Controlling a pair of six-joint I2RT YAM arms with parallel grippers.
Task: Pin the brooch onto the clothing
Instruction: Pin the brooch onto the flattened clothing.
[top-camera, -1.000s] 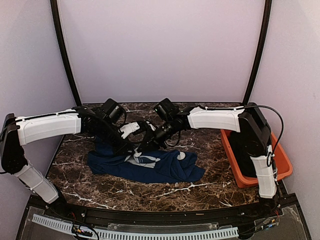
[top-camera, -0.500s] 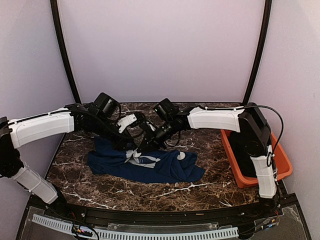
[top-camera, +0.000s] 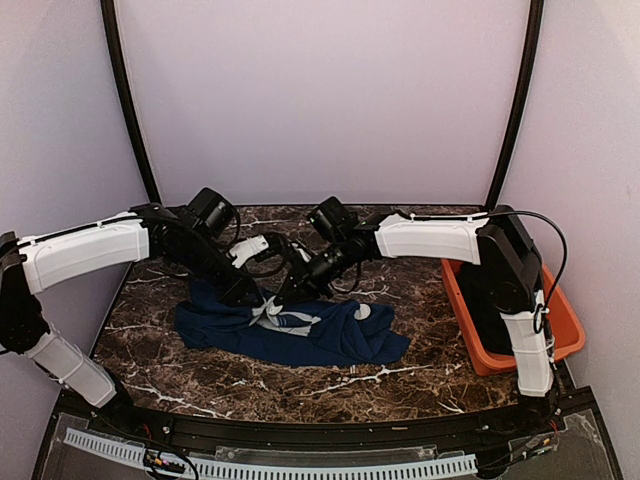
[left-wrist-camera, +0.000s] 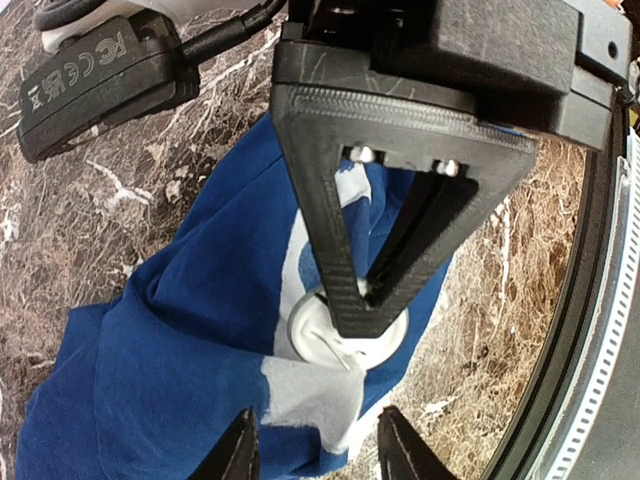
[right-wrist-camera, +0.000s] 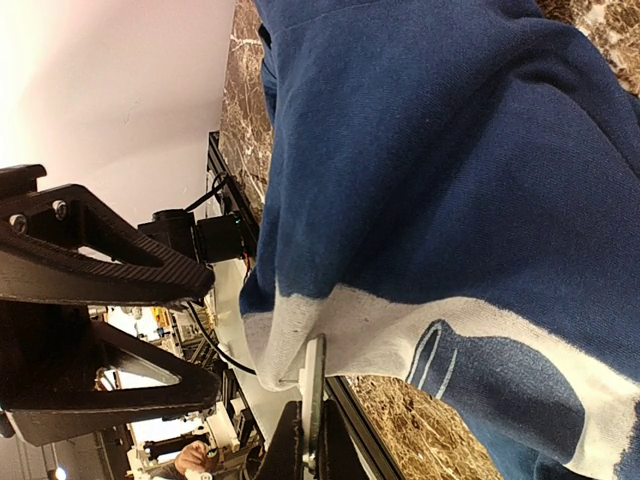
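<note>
The clothing (top-camera: 300, 332), a navy T-shirt with a grey-white print, lies crumpled on the marble table. In the left wrist view a fold of its print (left-wrist-camera: 312, 392) is lifted against the white back of the brooch (left-wrist-camera: 325, 338). A thin pin (left-wrist-camera: 347, 358) runs from the brooch into that fold. My right gripper (left-wrist-camera: 365, 312) is shut on the brooch, which the right wrist view shows edge-on (right-wrist-camera: 313, 385) between its fingers (right-wrist-camera: 290, 450). My left gripper (left-wrist-camera: 318, 455) stands open just beside the fold, its tips apart and off the cloth.
An orange bin (top-camera: 565, 335) stands at the table's right edge beside the right arm's base. Both arms reach inward and meet over the shirt's far edge (top-camera: 270, 300). Bare marble (top-camera: 330, 385) lies in front of the shirt.
My left gripper has risen slightly beside the shirt's fold and its jaws have opened. The right gripper has stayed in place, holding the brooch.
</note>
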